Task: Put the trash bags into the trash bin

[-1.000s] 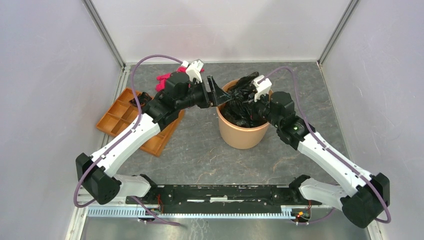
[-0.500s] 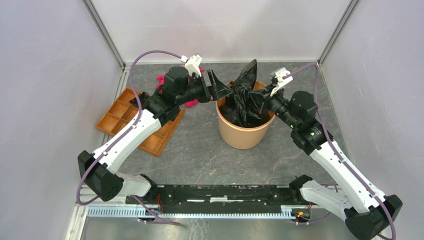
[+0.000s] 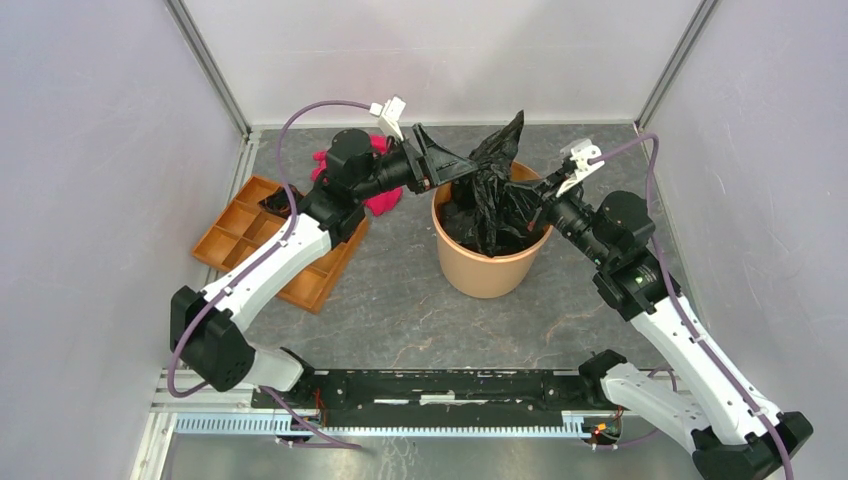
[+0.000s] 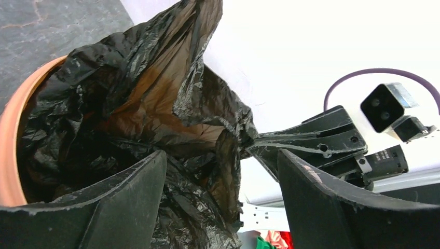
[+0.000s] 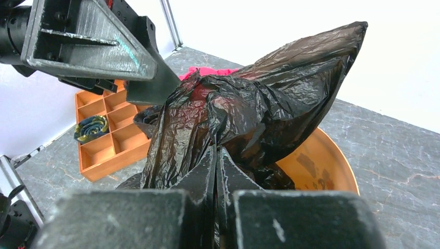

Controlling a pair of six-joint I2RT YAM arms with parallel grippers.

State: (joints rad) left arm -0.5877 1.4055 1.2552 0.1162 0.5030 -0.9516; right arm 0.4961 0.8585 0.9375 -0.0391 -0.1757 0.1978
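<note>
The terracotta trash bin [image 3: 487,265] stands at the table's middle back. A black trash bag [image 3: 497,190] hangs half in it, its upper part pulled up into a peak above the rim. My right gripper [image 3: 537,206] is shut on the bag over the bin's right rim. The right wrist view shows its jaws [image 5: 216,158] pinched together on the film [image 5: 259,98] above the bin [image 5: 324,166]. My left gripper [image 3: 452,165] is open and empty over the bin's left rim. In the left wrist view [image 4: 223,171] the bag [image 4: 150,98] lies beyond its spread fingers.
A flat orange compartment tray [image 3: 250,235] lies left of the bin, with a small yellow-blue item [image 5: 92,127] in one cell. A pink-red cloth [image 3: 384,203] lies under the left arm. Enclosure walls stand at the left, back and right.
My right gripper has lifted and drawn back to the right, pulling the bag up out of the bin into a peak. My left gripper has risen and swung slightly toward the back.
</note>
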